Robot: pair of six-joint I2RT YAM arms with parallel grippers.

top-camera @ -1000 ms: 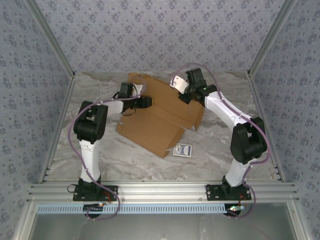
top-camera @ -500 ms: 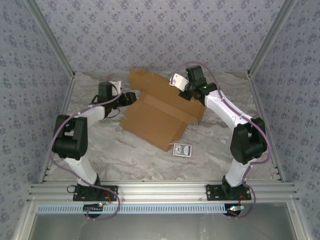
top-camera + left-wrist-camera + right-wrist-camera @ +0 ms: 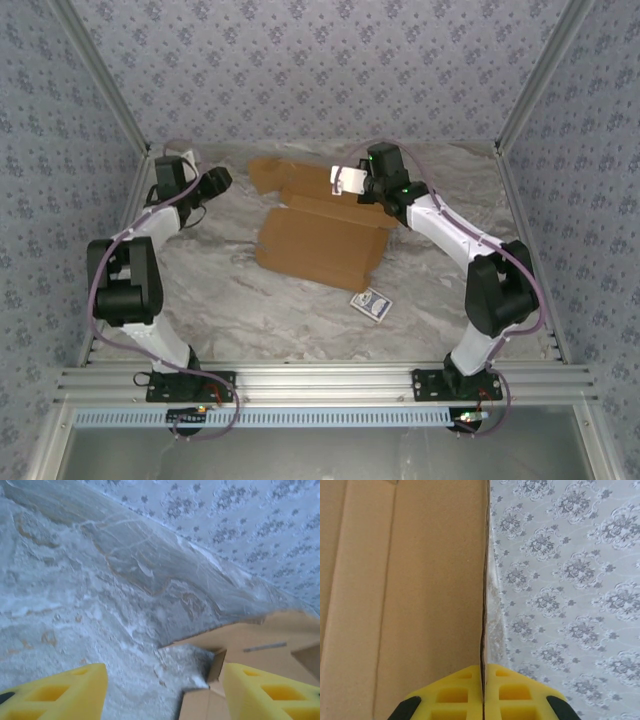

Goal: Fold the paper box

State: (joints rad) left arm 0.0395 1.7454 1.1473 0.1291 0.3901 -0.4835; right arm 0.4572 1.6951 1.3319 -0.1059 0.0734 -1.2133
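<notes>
1. Nearest the arm bases, an aluminium rail (image 3: 320,380) runs across the table's near edge. It is well apart from the paper box (image 3: 320,240), on the box's near side.
2. A small blue patterned card (image 3: 368,305) lies flat on the marbled table (image 3: 220,290), just off the box's near right corner. Whether card and cardboard touch cannot be told from above.
3. The paper box sits around the middle of the table. It is plain brown cardboard, only partly folded. Its widest panel lies toward the near side, and creased panels and a flap reach away toward the far left.
4. The right gripper (image 3: 483,672) is at the box's far right edge. Its yellow fingers (image 3: 450,695) are pressed together with the thin cardboard edge pinched between them. In the right wrist view the sheet runs straight away from the fingertips, brown face on the left, patterned wall on the right.
5. The left gripper (image 3: 162,680) hangs to the left of the box's far end and is apart from it in the overhead view. Its yellow fingers (image 3: 60,690) are spread wide and grip nothing. The left wrist view looks between them at bare marbled table and a notched corner of the box.
6. Beyond the box's far edge, past a strip of bare table, stands the back wall (image 3: 320,70), covered in a pale blue flowered pattern.
</notes>
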